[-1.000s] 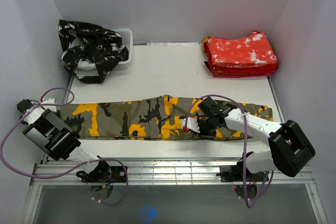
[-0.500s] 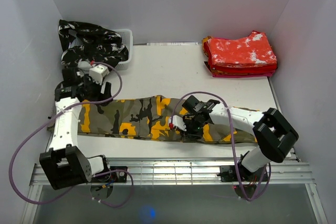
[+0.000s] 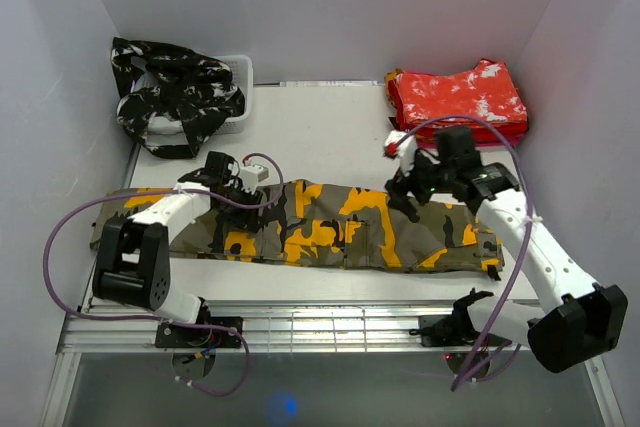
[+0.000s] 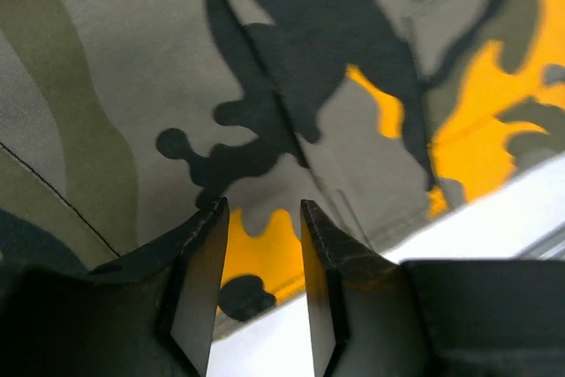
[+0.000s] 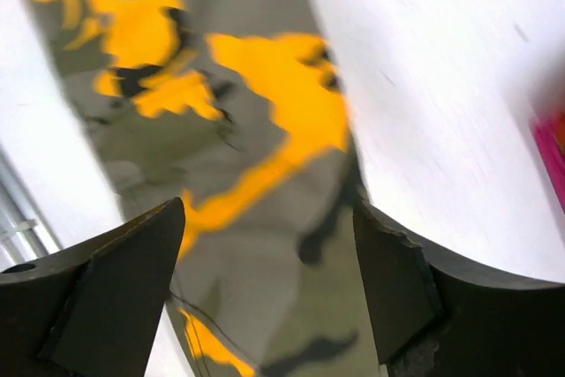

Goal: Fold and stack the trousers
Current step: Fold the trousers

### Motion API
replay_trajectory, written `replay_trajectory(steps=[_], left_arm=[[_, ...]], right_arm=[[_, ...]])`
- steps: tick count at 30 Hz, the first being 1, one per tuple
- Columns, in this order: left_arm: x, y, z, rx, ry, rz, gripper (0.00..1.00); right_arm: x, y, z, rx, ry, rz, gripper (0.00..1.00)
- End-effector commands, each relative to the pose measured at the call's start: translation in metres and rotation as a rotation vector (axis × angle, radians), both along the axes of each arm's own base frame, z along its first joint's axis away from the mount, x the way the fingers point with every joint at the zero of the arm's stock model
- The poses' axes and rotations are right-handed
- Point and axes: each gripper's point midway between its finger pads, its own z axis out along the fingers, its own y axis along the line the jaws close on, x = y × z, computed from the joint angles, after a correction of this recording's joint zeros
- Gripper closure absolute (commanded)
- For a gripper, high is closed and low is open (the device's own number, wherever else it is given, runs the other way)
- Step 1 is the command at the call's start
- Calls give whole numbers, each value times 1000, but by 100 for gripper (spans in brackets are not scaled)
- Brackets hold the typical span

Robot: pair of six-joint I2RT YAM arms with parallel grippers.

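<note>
The olive, orange-yellow and black camouflage trousers (image 3: 330, 232) lie flat in a long strip across the near half of the table. My left gripper (image 3: 240, 187) hovers low over them, left of centre. Its jaws stand partly apart (image 4: 260, 205) with only cloth (image 4: 291, 86) and table beneath. My right gripper (image 3: 405, 192) hangs above the strip's far edge on the right. It is wide open (image 5: 267, 209) and holds nothing; the trousers (image 5: 265, 245) blur below it.
A folded red-and-white stack (image 3: 460, 102) sits at the back right corner, close behind my right wrist. A white basket (image 3: 242, 72) at the back left holds crumpled black-and-white camouflage trousers (image 3: 175, 92). Bare white table (image 3: 320, 137) lies between them. Walls close in on both sides.
My right gripper opened, let go of the cloth and swung from the strip's middle to its far right edge. My left arm swept from the left end towards the strip's middle and narrowed its jaws.
</note>
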Motion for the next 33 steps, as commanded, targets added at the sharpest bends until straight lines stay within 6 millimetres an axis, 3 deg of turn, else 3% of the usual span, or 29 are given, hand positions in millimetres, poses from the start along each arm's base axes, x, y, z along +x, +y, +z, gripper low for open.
replay_trajectory(steps=[1, 3, 4, 6, 7, 10, 13, 18, 29, 33], left_arm=[[13, 17, -20, 106, 6, 81, 56], [8, 24, -31, 150, 52, 98, 60], [6, 27, -34, 164, 63, 103, 61], [3, 32, -39, 193, 80, 109, 62], [3, 33, -41, 202, 84, 110, 63], [1, 35, -46, 215, 103, 117, 70], [1, 37, -51, 229, 124, 127, 74], [3, 35, -48, 215, 127, 134, 74], [-2, 31, -52, 203, 182, 146, 75], [-2, 31, -54, 205, 191, 144, 74]], right_arm=[[-4, -80, -20, -41, 205, -277, 20], [-2, -116, -29, -55, 255, -376, 22], [-4, -149, -34, -47, 303, -494, 22], [-6, -180, -43, -55, 342, -565, 23], [-10, -207, -48, -59, 366, -655, 23], [-22, -251, -67, -99, 459, -807, 27], [-27, -280, -78, -118, 517, -938, 28], [-25, -298, -98, -152, 543, -1052, 29], [-36, -282, -131, -72, 647, -1077, 28], [-30, -283, -138, -50, 649, -1081, 27]])
